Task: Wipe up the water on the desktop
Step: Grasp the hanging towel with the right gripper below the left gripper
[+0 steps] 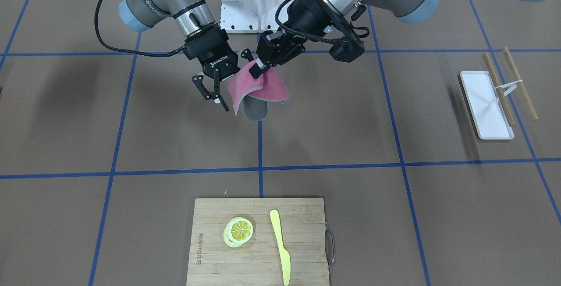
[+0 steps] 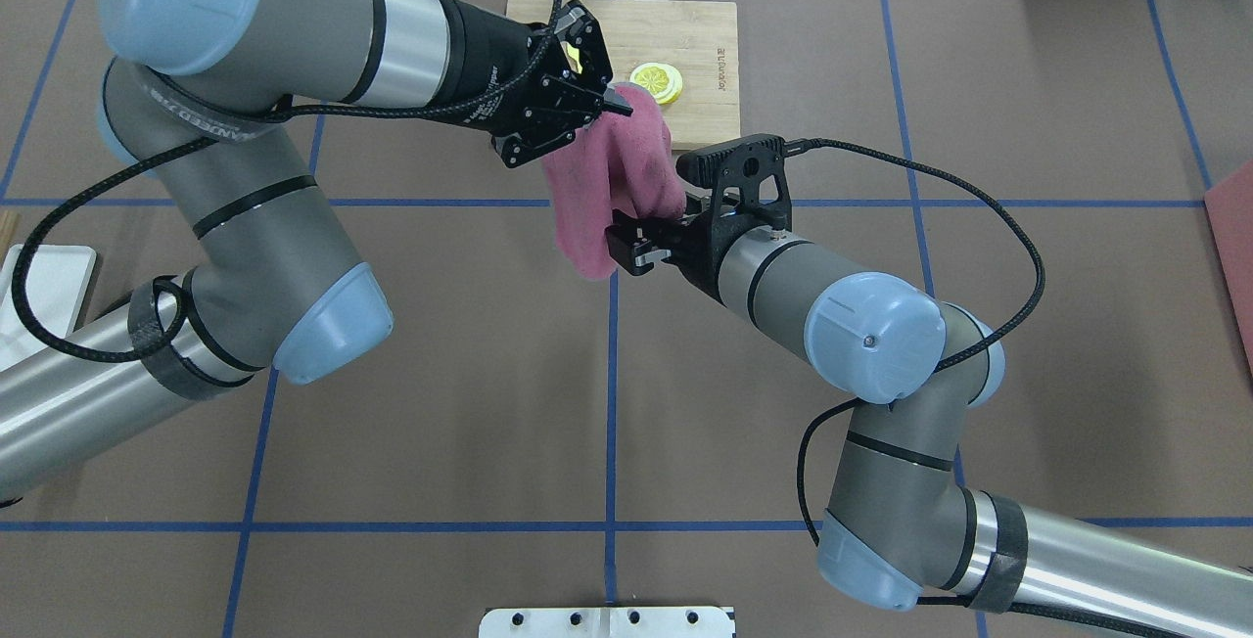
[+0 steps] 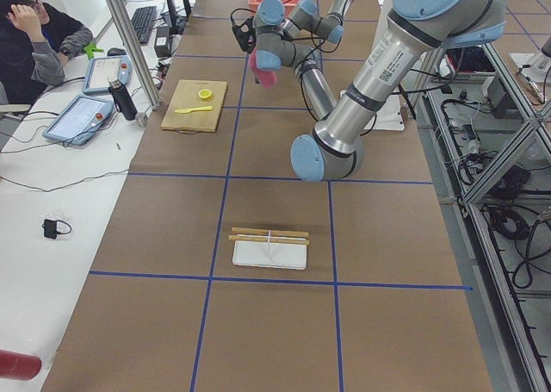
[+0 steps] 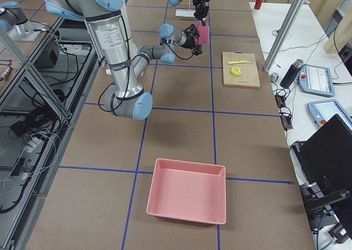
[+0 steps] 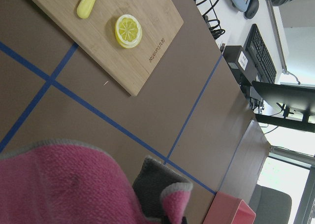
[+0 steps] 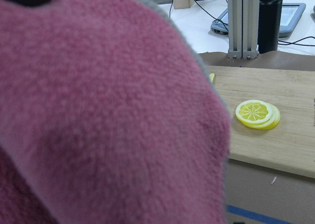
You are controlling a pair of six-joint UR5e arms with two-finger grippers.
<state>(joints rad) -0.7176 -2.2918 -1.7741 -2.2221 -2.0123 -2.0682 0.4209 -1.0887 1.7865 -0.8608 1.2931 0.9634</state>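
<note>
Lemon slices (image 1: 238, 231) and a yellow knife (image 1: 279, 243) are resting on the bamboo cutting board (image 1: 302, 233). Wooden sticks (image 1: 520, 84) are being kept at the white tray's (image 1: 482, 101) edge.

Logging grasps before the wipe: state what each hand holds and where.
The left hand pinches the pink cloth at its top fold; it drapes down both sides. The right hand is open beside it, holding nothing.

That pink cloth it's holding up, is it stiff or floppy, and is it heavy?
Probably floppy: the cloth hangs folded and drooping from the left gripper, which pinches just one edge. Likely light, since that small pinch seems to hold it all above the desktop. Its fuzzy surface suggests it won't slip out easily.
</note>
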